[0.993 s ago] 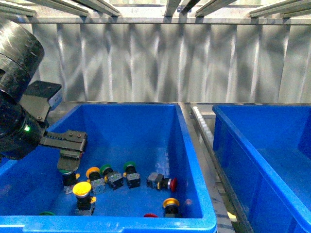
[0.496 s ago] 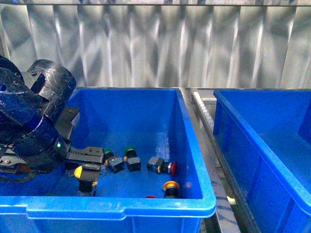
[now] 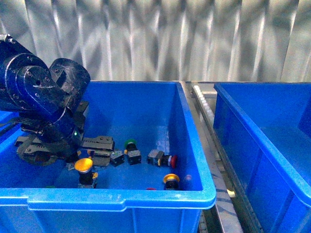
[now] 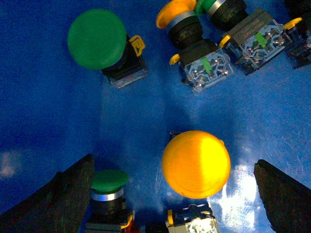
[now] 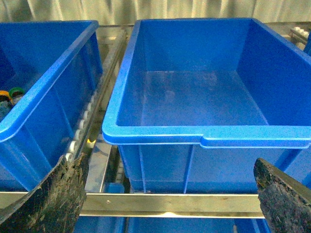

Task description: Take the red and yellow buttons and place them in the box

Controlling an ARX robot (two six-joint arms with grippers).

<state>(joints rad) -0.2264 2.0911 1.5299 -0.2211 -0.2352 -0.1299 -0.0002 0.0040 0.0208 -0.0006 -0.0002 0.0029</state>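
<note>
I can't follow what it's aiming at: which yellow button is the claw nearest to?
The yellow button standing cap-up directly between the left gripper's open jaws; another yellow button lies tipped over, farther off.

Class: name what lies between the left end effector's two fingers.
In the left wrist view, a yellow button sits near the middle, and a green-capped switch stands close to one finger.
</note>
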